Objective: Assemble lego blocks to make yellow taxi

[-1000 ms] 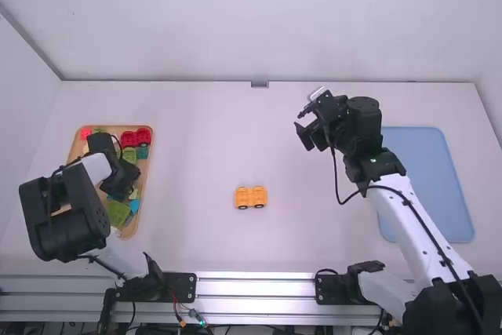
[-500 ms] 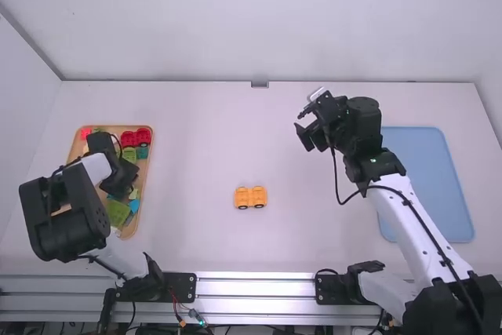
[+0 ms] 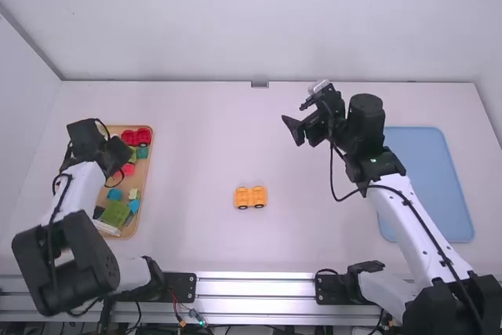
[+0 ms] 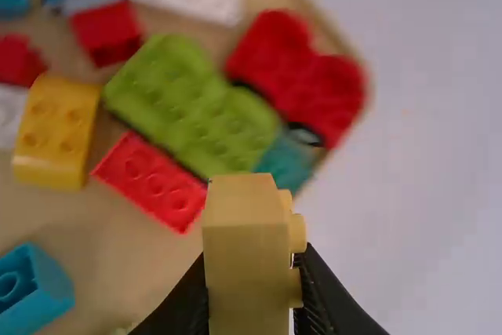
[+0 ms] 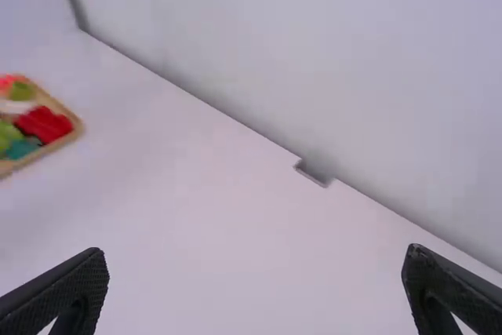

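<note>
In the high view my left gripper is over the wooden tray of blocks. The left wrist view has my left gripper shut on a yellow block, which is held above the tray beside a red brick and green bricks. An orange-yellow wheeled base sits alone on the middle of the table. My right gripper is above the table, to the right of and beyond that base; in the right wrist view the right gripper is open with nothing between its fingers.
A blue mat lies at the right, partly behind the right arm. Inside the tray are a red wheeled piece, a yellow brick and a teal block. The table's back wall stands behind.
The left arm has swung up and away from the camera over the tray, uncovering blocks at the tray's near end. The right gripper has shifted slightly left. The wheeled base has stayed put.
</note>
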`<move>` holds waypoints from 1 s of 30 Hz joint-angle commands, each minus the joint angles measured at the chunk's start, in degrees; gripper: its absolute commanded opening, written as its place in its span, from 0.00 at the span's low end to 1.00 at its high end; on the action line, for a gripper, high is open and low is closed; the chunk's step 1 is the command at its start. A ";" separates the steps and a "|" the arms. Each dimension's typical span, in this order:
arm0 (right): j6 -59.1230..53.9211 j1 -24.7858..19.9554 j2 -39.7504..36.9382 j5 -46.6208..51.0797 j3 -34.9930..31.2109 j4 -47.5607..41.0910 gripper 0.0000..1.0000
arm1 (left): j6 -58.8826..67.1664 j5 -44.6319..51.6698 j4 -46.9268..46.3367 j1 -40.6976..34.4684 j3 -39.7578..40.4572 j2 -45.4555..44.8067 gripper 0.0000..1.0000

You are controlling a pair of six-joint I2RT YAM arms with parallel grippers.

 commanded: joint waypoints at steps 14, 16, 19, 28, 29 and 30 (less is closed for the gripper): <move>31.93 3.02 22.29 -30.01 2.03 28.52 0.99 | 21.70 12.15 23.85 -31.36 -8.92 -10.40 0.07; 33.55 4.61 24.39 -29.88 2.03 30.42 0.99 | 25.27 12.00 29.44 -36.24 -10.97 -9.66 0.08; 34.58 6.19 25.40 -28.46 2.01 30.34 0.99 | 26.43 10.14 35.21 -40.41 -13.35 -9.18 0.08; 35.01 9.77 25.57 -25.73 2.01 30.10 0.86 | 25.33 3.10 51.36 -46.60 -19.04 -5.70 0.07; 35.01 10.16 25.57 -25.07 2.01 30.10 0.81 | 24.24 2.91 52.61 -46.77 -19.08 -4.81 0.06; 35.04 10.45 25.57 -24.20 2.01 29.66 0.79 | 23.54 2.97 53.64 -46.77 -19.08 -4.13 0.05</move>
